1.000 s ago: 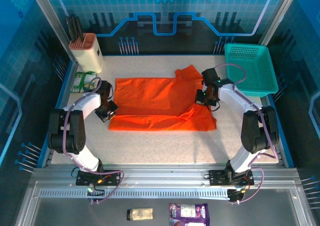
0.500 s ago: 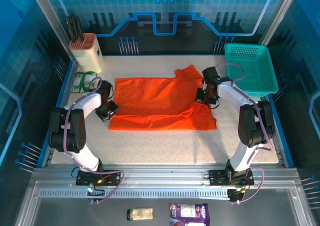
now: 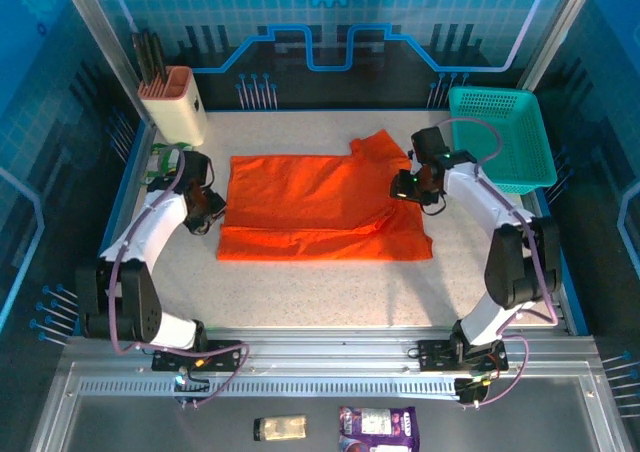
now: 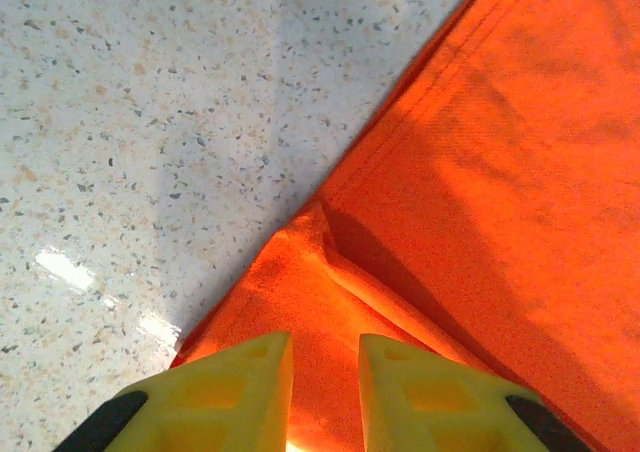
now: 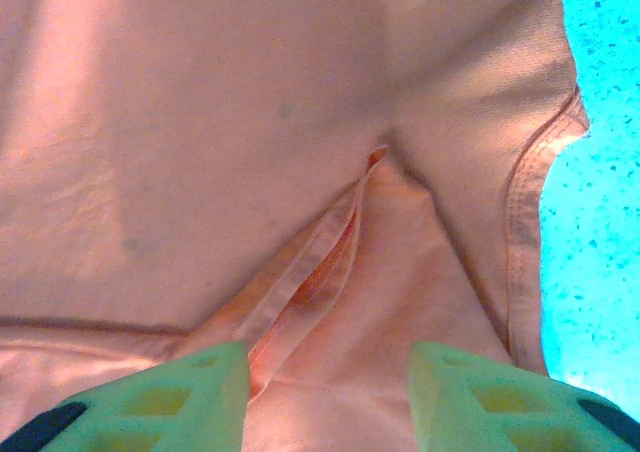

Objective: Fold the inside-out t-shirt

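1. The left claw (image 4: pixel 325 347) is being held with its fingers a narrow gap apart, just over a raised crease at the left edge of the shirt (image 3: pixel 310 207).
2. The right claw (image 5: pixel 330 357) is being held with its fingers wide apart, above a puckered seam beside a sleeve hem at the shirt's right side.
3. The shirt is being carried flat by the counter (image 3: pixel 320 292), spread as a broad band between the two claws, with one sleeve being pushed out toward the far right.
4. A basket (image 3: pixel 540 177) is being kept at the counter's far right corner, apart from the shirt.
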Available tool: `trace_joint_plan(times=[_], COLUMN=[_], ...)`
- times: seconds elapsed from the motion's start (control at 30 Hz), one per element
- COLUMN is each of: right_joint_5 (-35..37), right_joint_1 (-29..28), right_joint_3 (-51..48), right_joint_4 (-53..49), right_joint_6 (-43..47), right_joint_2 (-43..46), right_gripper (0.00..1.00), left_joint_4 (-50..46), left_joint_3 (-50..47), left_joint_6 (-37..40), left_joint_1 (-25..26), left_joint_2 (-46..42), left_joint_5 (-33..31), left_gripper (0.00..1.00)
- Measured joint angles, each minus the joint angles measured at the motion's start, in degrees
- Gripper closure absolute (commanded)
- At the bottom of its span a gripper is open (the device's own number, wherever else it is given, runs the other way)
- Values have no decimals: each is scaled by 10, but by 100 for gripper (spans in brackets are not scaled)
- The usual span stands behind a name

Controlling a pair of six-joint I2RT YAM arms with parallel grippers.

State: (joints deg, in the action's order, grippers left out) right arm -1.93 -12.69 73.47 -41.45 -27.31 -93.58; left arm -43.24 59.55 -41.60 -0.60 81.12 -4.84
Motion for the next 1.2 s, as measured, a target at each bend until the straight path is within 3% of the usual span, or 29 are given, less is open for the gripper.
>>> trace_joint_plan(times=[0.17,0.23,0.3,0.5,0.67,0.93,1.2], right_joint_5=[-71,-105,-135,-182,-177,-181,-153], right_joint_1=[0,0,0,23,77,98,98], right_joint_3=[-49,-78,-103,-155,-211,-273,-331], right_joint_4=[2,9,14,54,79,114,78], right_joint_6=[4,4,0,-5,-20,-51,-75], right_joint_2=[35,35,34,11,2,45,131], right_gripper=[33,15,13,11,12,11,13], left_joint_4=[2,12,27,56,89,133,127], left_joint_3=[-16,-23,-32,-69,-116,-158,-216], left_joint_6=[-5,-15,-22,-33,-35,-35,-50], left_joint_1=[35,54,63,56,3,-11,-11], left_joint_2=[4,25,48,101,105,70,0], left_joint_5=[23,43,59,73,103,123,128], left_gripper=[77,77,78,78,78,78,78])
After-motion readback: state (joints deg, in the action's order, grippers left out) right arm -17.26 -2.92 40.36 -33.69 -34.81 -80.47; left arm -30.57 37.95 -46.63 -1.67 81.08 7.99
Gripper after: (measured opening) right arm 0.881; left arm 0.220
